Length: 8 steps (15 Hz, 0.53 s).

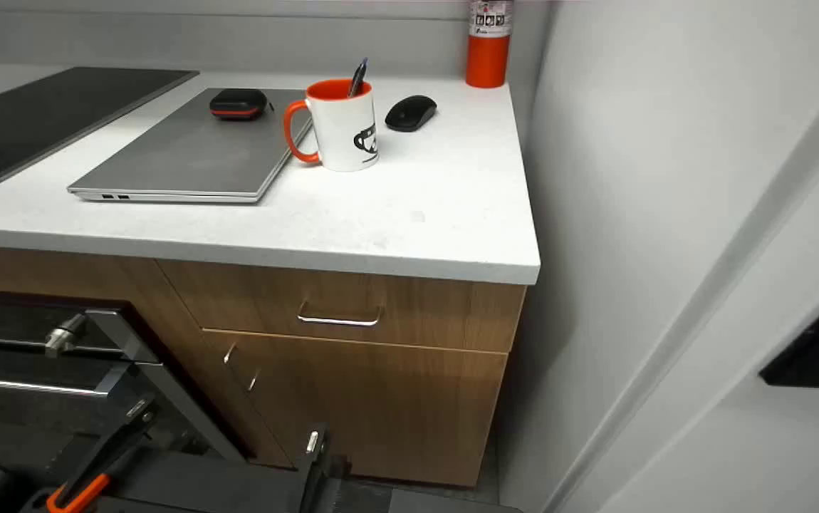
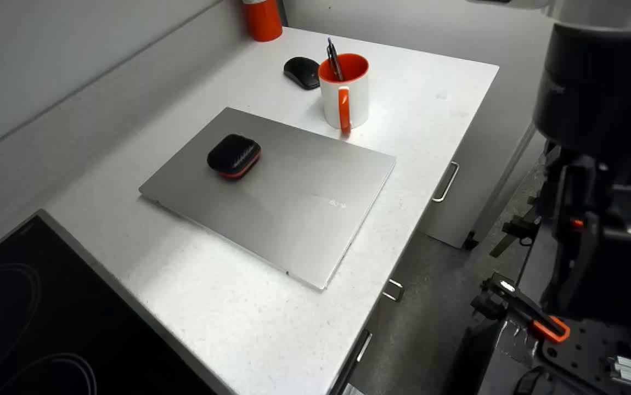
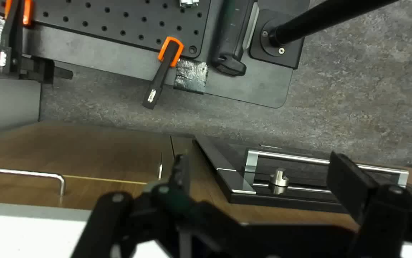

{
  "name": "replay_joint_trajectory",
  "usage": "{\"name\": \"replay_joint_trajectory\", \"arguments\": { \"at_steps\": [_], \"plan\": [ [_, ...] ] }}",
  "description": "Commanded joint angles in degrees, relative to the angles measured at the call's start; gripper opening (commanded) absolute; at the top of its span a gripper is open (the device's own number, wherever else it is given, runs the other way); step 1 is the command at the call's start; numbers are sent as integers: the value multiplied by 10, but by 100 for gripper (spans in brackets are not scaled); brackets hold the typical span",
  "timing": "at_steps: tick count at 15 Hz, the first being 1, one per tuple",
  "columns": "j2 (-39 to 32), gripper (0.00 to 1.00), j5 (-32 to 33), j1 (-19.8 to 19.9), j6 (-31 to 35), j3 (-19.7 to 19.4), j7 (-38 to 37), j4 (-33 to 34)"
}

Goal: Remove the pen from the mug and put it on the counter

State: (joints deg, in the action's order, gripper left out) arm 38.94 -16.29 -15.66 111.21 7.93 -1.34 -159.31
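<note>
The thin black pen [image 1: 358, 78] stands tilted in the mug [image 1: 342, 135], its upper part above the rim; its lower end is hidden inside. The pen [image 2: 334, 59] and the white mug with red inside and red handle [image 2: 359, 104] show in both exterior views. The mug stands upright on the white counter [image 1: 445, 228]. My gripper [image 3: 265, 175] is open and empty in the wrist view, its black fingers wide apart. In an exterior view the gripper [image 2: 601, 258] hangs at the right, off the counter's front edge, well apart from the mug. The wrist view shows neither pen nor mug.
A grey laptop [image 2: 293, 208] with a black-and-red case [image 2: 234, 156] on it lies beside the mug. A black mouse [image 1: 411, 113] and a red canister [image 1: 488, 60] are behind. A black cooktop [image 2: 8, 318] is at one end, a wall [image 1: 651, 178] at the other.
</note>
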Motion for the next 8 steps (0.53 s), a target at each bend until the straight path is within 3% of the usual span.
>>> {"name": "replay_joint_trajectory", "arguments": {
  "at_steps": [1,5,8],
  "plan": [
    [1,100,-2,5,-3,4,2,1],
    [-2,100,8,12,5,8,-1,3],
    [-26,100,46,55,32,-14,5,31]
  ]
}}
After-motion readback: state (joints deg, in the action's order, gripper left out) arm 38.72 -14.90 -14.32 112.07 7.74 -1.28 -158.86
